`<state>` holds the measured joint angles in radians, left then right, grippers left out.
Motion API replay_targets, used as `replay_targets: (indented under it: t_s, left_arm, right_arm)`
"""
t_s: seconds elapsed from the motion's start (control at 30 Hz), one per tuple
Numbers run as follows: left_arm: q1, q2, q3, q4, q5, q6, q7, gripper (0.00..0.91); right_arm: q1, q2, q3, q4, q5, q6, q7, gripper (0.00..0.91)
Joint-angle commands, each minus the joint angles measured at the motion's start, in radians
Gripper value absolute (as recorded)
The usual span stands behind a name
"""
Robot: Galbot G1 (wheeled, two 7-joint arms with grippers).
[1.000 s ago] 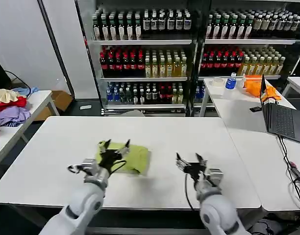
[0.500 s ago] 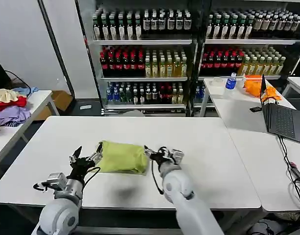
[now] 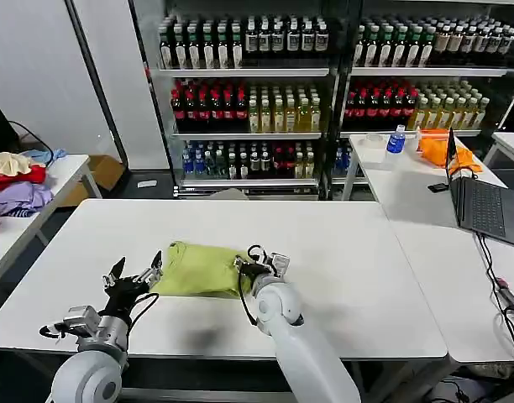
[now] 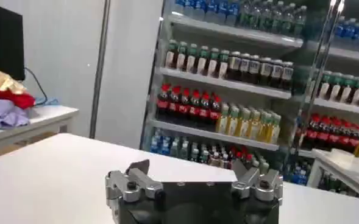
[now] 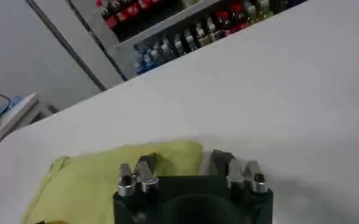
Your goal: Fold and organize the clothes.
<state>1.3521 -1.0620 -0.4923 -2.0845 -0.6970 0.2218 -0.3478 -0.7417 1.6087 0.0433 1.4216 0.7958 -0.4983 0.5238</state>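
Observation:
The clothes are a lime T-shirt [image 3: 198, 269] lying folded in a compact bundle on the white table [image 3: 341, 252], left of its middle. My left gripper [image 3: 133, 277] hovers open just off the bundle's left edge with nothing between its fingers; in the left wrist view the left gripper [image 4: 191, 173] faces bare table. My right gripper [image 3: 257, 267] sits open at the bundle's right edge. In the right wrist view the right gripper [image 5: 179, 167] has one finger over the T-shirt [image 5: 100, 179] and the other over the table beside the cloth's edge.
A side table at the left holds red, lilac and cream garments [image 3: 13, 180]. The table to the right carries a laptop [image 3: 488, 206], an orange cloth [image 3: 437, 147] and a bottle. Shelves of drinks [image 3: 249, 101] stand behind. The table's right half has free room.
My left gripper drew back leftward off the shirt. My right gripper swung from the table's front right over to the shirt's right edge. The bundle lies flatter and a little further left.

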Motion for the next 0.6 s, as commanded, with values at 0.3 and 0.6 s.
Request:
replay_targets:
  t_s: [0.3, 0.6]
  left_arm:
    - [0.023, 0.005, -0.014, 0.002, 0.001, -0.006, 0.001, 0.907]
    - [0.025, 0.007, -0.013, 0.006, 0.001, -0.009, 0.000, 0.907]
  right_arm:
    - [0.025, 0.049, -0.005, -0.076, 0.012, 0.011, 0.028, 0.000]
    - [0.044, 0.049, 0.021, -0.094, -0.002, 0.018, 0.012, 0.000]
